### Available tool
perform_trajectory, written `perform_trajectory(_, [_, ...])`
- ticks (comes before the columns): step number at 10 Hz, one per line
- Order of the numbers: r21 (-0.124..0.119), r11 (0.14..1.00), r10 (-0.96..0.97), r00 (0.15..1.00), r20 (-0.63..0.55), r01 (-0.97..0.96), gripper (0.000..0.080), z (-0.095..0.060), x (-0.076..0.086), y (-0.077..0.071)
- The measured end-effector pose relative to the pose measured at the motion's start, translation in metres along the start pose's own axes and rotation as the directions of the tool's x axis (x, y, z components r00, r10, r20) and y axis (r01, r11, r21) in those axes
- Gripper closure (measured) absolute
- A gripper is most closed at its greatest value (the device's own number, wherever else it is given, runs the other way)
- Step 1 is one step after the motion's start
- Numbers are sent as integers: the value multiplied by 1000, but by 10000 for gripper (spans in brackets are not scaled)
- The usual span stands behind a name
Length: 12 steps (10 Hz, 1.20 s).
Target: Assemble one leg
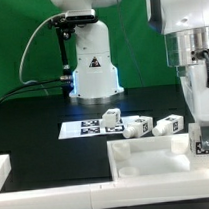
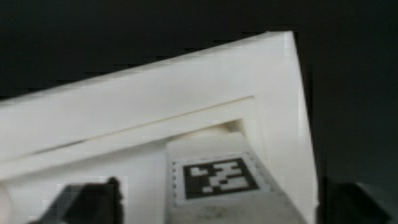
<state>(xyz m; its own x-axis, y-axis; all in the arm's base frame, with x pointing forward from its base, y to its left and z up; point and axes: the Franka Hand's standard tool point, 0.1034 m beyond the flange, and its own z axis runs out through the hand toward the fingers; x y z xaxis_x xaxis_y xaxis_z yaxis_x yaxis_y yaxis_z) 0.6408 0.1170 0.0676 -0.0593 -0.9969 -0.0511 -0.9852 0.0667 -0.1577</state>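
Note:
My gripper (image 1: 203, 135) hangs low over the near right corner of the large white tray-like part (image 1: 146, 155). In the wrist view the gripper (image 2: 222, 208) is open, its dark fingertips (image 2: 89, 203) wide apart. One leg (image 2: 217, 178), a white post showing a square tag, stands between them at the inside corner of the tray part (image 2: 160, 110). There is a gap between it and one finger. The same leg (image 1: 202, 145) shows under the fingers in the exterior view. Three loose legs (image 1: 111, 117), (image 1: 140, 127), (image 1: 171, 124) lie behind the tray part.
The marker board (image 1: 82, 128) lies flat on the black table beside the loose legs. The robot base (image 1: 93, 68) stands at the back. A white raised edge (image 1: 2, 169) runs along the exterior view's left and front.

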Motion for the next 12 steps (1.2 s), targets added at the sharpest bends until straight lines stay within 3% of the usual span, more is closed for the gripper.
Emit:
perform_trajectory(1, [5, 986, -167, 986, 3, 167, 177, -4, -1, -2])
perform_trajectory(3, [6, 879, -477, 879, 9, 477, 158, -8, -2, 0])
perform_trajectory(6, [4, 771, -637, 771, 6, 637, 151, -6, -1, 0])
perform_trajectory(7, [-3, 676, -737, 676, -1, 737, 151, -5, 0, 1])
perform_trajectory(8, [-23, 517, -856, 517, -11, 856, 151, -4, -2, 2])
perform_trajectory(9, [-38, 283, -959, 283, -16, 958, 151, -7, -5, -1])
perform_trajectory(10, [-40, 114, -994, 114, -3, 993, 151, -5, -3, -2])
perform_trajectory(11, [-39, 131, -991, 131, -3, 991, 151, -5, -2, -2])
perform_trajectory(12, [-39, 161, -987, 161, -4, 986, 275, -5, -2, -2])
